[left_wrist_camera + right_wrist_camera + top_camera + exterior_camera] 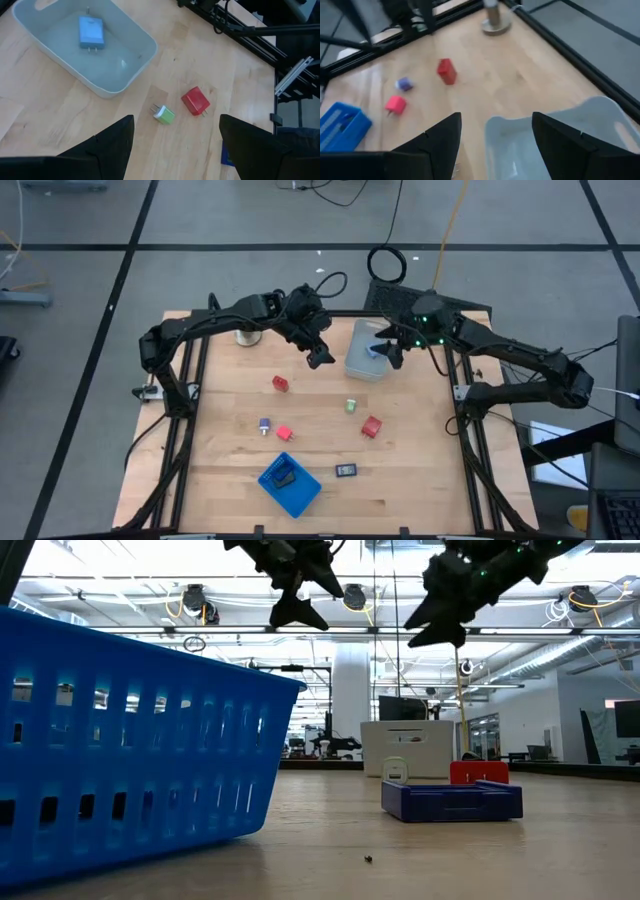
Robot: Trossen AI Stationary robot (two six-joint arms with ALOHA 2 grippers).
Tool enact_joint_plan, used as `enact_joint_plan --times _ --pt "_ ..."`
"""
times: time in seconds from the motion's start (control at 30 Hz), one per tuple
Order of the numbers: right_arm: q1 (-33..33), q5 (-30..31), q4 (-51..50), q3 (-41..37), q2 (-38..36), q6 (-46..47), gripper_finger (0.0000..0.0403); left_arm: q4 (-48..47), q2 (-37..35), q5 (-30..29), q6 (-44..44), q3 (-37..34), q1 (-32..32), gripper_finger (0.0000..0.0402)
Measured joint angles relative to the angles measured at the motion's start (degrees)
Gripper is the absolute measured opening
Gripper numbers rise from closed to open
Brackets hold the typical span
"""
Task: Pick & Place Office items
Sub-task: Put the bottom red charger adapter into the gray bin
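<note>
Both grippers hang open and empty above the table's far half. My left gripper (320, 358) (176, 125) is just left of the clear bin (365, 350) (100, 55), where a pale blue piece (91, 32) lies on the floor. My right gripper (390, 355) (496, 120) hovers over the bin's right part (560, 135). Loose on the wood lie a red block (280, 383) (447, 71), a green plug (351, 406) (164, 114), another red block (371, 426) (195, 101), a purple bit (264, 424) (404, 84), a small red piece (285, 433) (396, 105) and a flat black rectangle (346, 470).
A blue tray (290, 483) (130, 740) sits near the table's near edge with a dark piece inside. A round stand (247, 334) (495, 20) stands at the far left, behind the left arm. Black frame rails run along both table sides. Bare wood lies at the near right.
</note>
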Motion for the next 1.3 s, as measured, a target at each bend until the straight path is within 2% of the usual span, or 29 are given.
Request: enact_joint_plan --times 0.43,0.6,0.73,0.9,1.07,1.17,1.3 --pt "7.22 0.11 -0.12 0.0 -0.22 -1.64 0.0238 0.39 0.0 0.02 0.11 0.0 -0.5 0.0296" --pt "9.36 0.13 -0.12 0.0 -0.22 -1.32 0.0238 -1.21 -0.01 1.98 -3.24 0.0 -0.58 0.0296" --pt "11.3 0.34 -0.14 0.0 -0.22 -1.26 0.0238 -4.96 0.0 2.29 6.17 0.0 -2.16 0.0296" --pt "13.14 3.18 -0.16 0.0 -0.22 0.5 0.0238 -5.55 -0.57 -0.03 9.37 -0.02 -3.6 0.0296" --pt "14.28 3.6 -0.24 0.04 -0.21 3.19 0.0238 -3.34 -4.98 -0.27 11.51 -0.71 -4.64 0.0296" --pt "14.86 5.83 -0.4 0.04 -0.22 5.09 0.0238 -0.83 -8.88 -2.25 12.69 -2.55 -5.11 0.0296" --pt "15.64 8.64 -0.08 0.04 -0.2 6.55 0.0238 7.56 -16.34 -5.78 12.78 -10.18 -4.81 0.0296"
